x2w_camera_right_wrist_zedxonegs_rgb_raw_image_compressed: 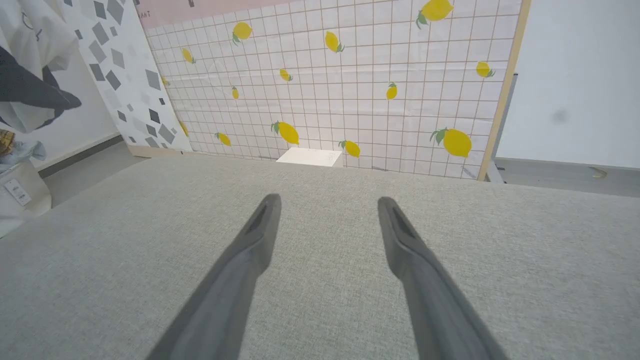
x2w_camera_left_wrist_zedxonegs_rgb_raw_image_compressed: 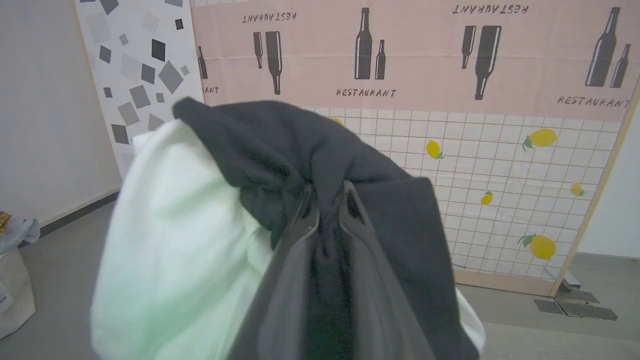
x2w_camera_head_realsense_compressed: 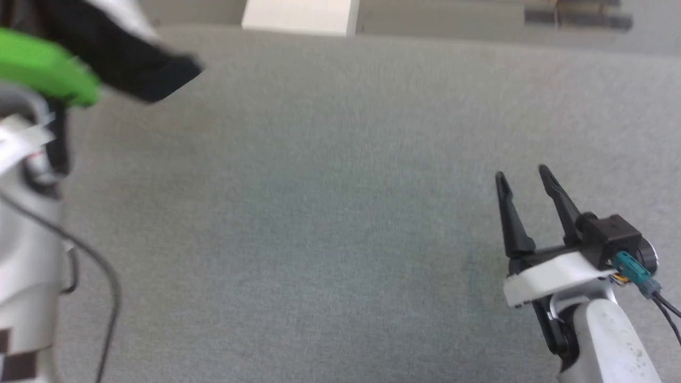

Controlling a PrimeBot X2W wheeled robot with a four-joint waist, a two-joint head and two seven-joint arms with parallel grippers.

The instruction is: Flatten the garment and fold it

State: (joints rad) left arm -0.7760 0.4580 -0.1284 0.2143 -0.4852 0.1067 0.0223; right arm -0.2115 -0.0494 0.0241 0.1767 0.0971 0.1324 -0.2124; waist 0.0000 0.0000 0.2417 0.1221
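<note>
**Garment held up, not yet spread**

Garment [x2w_camera_head_realsense_compressed: 154, 74] hangs bunched at the upper left of the head view, over the grey fabric surface [x2w_camera_head_realsense_compressed: 319, 213]. The right gripper [x2w_camera_head_realsense_compressed: 524, 175] sits at the lower right, fingers spread and holding nothing.

Left wrist view: the left gripper [x2w_camera_left_wrist_zedxonegs_rgb_raw_image_compressed: 327, 192] pinches a black fold, with white cloth bunched beside it.

Right wrist view: the spread fingers hover over the surface, well apart from the shirt.

Flattening looks barely begun. Next, the shirt needs lowering and the right gripper needs to catch a free edge.
</note>
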